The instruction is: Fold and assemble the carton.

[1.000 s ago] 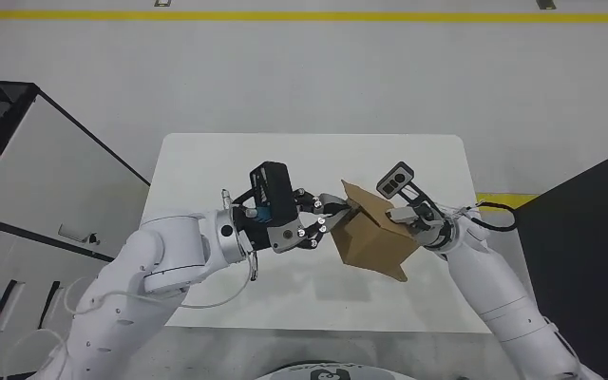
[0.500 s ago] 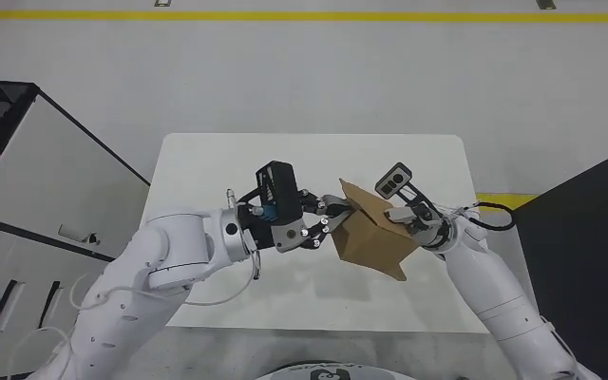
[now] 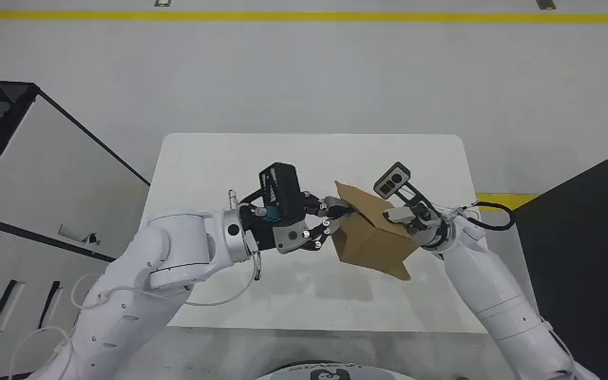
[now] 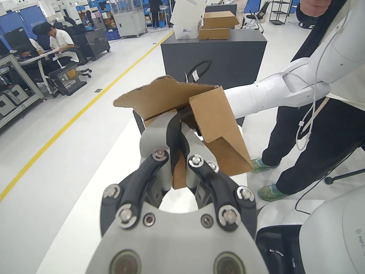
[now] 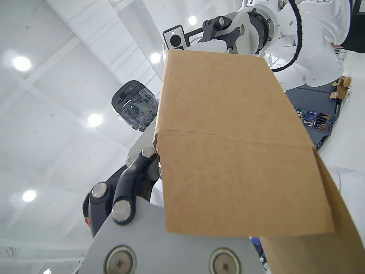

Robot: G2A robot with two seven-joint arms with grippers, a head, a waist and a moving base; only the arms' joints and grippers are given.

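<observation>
The brown corrugated cardboard carton [image 3: 372, 242] hangs tilted above the white desk [image 3: 218, 171], only part formed, with its end flaps loose. My left end effector [image 4: 178, 128] pinches one flap. My right end effector [image 3: 404, 217] meets the far side, and I cannot tell its grip. I judge that tucking and closing remain.

So the brown carton [image 3: 370, 245] is tilted, with one open flap sticking out toward 11 o'clock, and it's a little toward 3 o'clock from the middle of the white table [image 3: 218, 161]. The left gripper [image 3: 330, 228] is pinched onto the carton's 9 o'clock edge, and the right gripper [image 3: 397, 217] has hold of it up at the 2 o'clock corner. Off the table there's a black-framed cabinet [image 3: 57, 171] out at 9 o'clock, a dark unit [image 3: 570, 237] at 3 o'clock, and a yellow floor line [image 3: 304, 16] running across at 12 o'clock.
</observation>
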